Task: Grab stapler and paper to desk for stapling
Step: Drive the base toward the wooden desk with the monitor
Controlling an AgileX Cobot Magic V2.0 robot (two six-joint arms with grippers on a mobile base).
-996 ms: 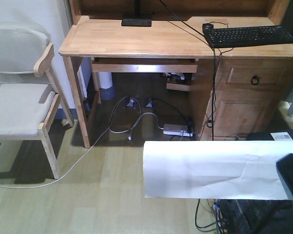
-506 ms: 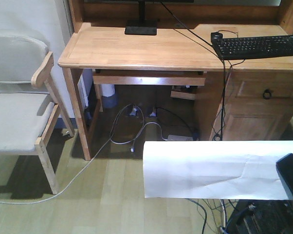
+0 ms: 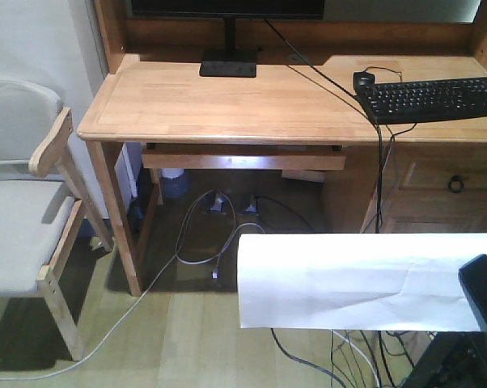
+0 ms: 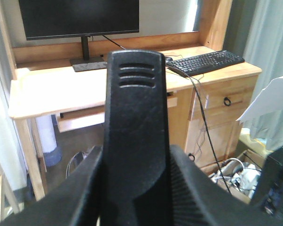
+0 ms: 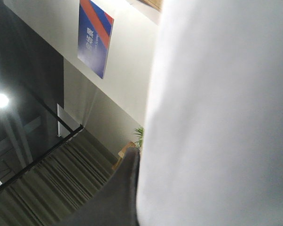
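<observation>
In the left wrist view my left gripper (image 4: 135, 157) is shut on the black stapler (image 4: 134, 108), which stands up between the two fingers; its orange-red patch does not show. My right gripper (image 5: 140, 162) is shut on the white paper (image 5: 221, 113), with one grey finger (image 5: 118, 197) against the sheet. In the front view the paper (image 3: 349, 279) hangs flat at the lower right, in front of the desk (image 3: 251, 101), with the black right gripper (image 3: 482, 301) at its right end. The desk also shows ahead in the left wrist view (image 4: 61, 89).
On the desk stand a monitor base (image 3: 227, 65), a black keyboard (image 3: 434, 97) and a mouse (image 3: 363, 79). A wooden chair (image 3: 33, 218) stands to the left. Cables (image 3: 211, 226) lie under the desk, and a drawer unit (image 3: 446, 190) sits at its right.
The desk has grown larger and moved lower in the front view, so the base has come closer to it. The paper and right gripper keep the same place in the view.
</observation>
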